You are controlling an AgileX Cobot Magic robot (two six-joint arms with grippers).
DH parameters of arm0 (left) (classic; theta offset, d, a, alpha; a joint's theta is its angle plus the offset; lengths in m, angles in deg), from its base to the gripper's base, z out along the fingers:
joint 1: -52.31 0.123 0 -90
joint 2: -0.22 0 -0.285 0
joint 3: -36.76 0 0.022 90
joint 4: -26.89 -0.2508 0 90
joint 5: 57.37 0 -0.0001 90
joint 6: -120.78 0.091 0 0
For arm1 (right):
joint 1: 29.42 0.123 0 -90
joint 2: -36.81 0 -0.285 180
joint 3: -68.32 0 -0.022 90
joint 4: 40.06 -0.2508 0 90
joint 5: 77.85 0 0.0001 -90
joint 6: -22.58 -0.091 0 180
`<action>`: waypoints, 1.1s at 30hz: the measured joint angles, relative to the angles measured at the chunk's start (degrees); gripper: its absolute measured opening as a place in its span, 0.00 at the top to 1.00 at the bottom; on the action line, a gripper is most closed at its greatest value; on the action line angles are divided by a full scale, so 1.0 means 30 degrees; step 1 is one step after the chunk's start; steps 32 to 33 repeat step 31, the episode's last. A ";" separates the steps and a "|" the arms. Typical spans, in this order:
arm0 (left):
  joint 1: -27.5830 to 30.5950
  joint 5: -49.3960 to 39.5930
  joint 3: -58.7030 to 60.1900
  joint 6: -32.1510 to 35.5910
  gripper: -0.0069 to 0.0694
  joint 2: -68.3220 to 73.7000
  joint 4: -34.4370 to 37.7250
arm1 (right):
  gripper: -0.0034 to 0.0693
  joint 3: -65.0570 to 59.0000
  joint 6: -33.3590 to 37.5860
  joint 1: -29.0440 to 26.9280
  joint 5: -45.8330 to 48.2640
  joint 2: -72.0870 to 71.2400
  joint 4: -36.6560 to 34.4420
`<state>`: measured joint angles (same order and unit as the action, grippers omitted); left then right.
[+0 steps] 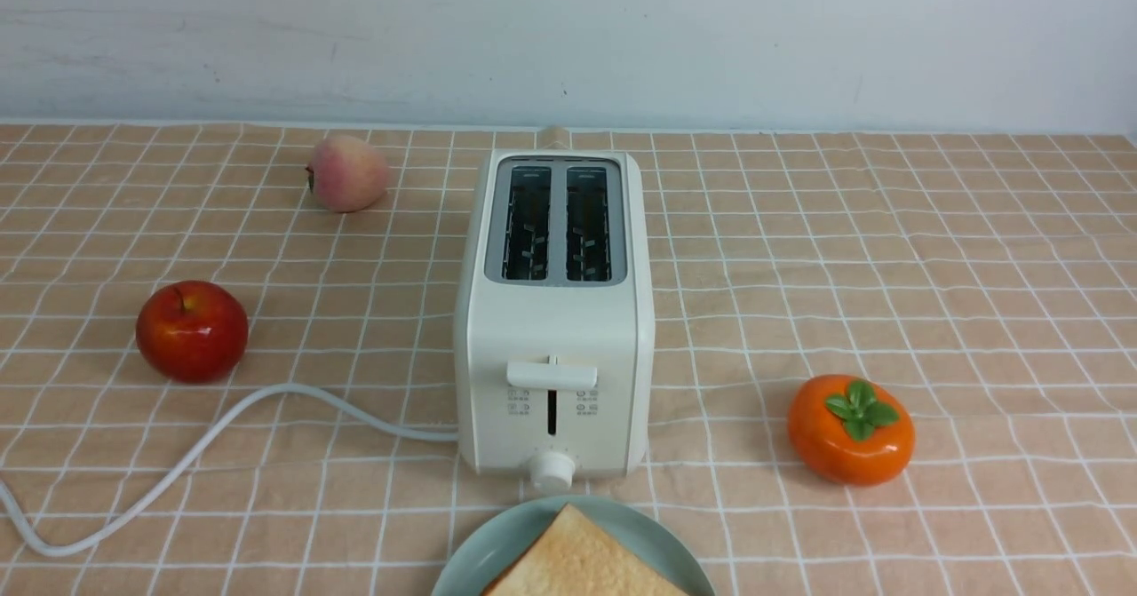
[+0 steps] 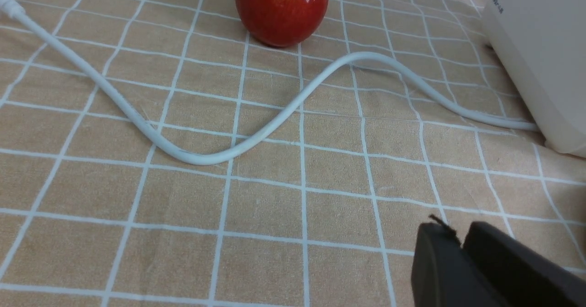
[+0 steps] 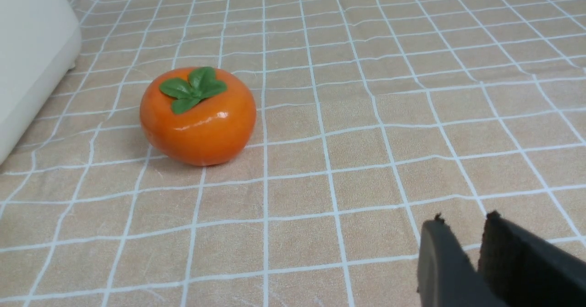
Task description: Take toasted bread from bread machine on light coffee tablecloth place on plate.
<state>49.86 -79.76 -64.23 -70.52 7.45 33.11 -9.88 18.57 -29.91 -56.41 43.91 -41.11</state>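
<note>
Front view, bread machine: I see the boxy cream-white bread machine (image 1: 554, 329) mid-cloth, smooth plastic, both grey-rimmed slots empty.
Front view, toast: the toasted bread (image 1: 582, 560) lies flat on the plate (image 1: 471, 560), a smooth, round mint-teal disc just in front of the machine; golden, grainy face, one corner pointing at the machine. I can't tell whether a second slice lies under it.
Front view, pincers: neither shows here.
Front view, cloth: the light coffee tablecloth (image 1: 933, 267) is tan with a thin white grid, slightly wrinkled. A glossy red apple (image 1: 192, 330) and a matte peach (image 1: 347, 173) sit left, a shiny persimmon (image 1: 851, 429) right.
Left wrist view: my left pincer (image 2: 460, 238) hangs over bare cloth, its dark matte jaws nearly together with a thin slit between, holding nothing. The white cord (image 2: 256, 137) snakes past to the machine's side; toast out of view.
Right wrist view: my right pincer (image 3: 462, 227) shows a narrow gap between its jaws, nothing in it. Persimmon and the machine's corner lie beyond; toast unseen.
</note>
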 joint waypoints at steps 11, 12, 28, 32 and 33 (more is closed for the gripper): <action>0.0000 0.0000 0.0000 0.0000 0.79 0.0000 0.0000 | 0.73 0.0000 0.0000 0.0000 -0.0001 0.0000 0.0000; 0.0000 0.0000 0.0000 0.0000 0.79 0.0000 0.0000 | 0.73 0.0000 0.0000 0.0000 -0.0001 0.0000 0.0000; 0.0000 0.0000 0.0000 0.0000 0.79 0.0000 0.0000 | 0.71 0.0000 0.0000 0.0000 -0.0001 0.0000 0.0000; 0.0000 0.0000 0.0000 0.0000 0.78 0.0000 0.0000 | 0.71 0.0000 0.0000 0.0000 -0.0001 0.0000 0.0000; 0.0000 0.0000 0.0000 0.0000 0.78 0.0000 0.0000 | 0.71 0.0000 0.0000 0.0000 -0.0001 0.0000 0.0000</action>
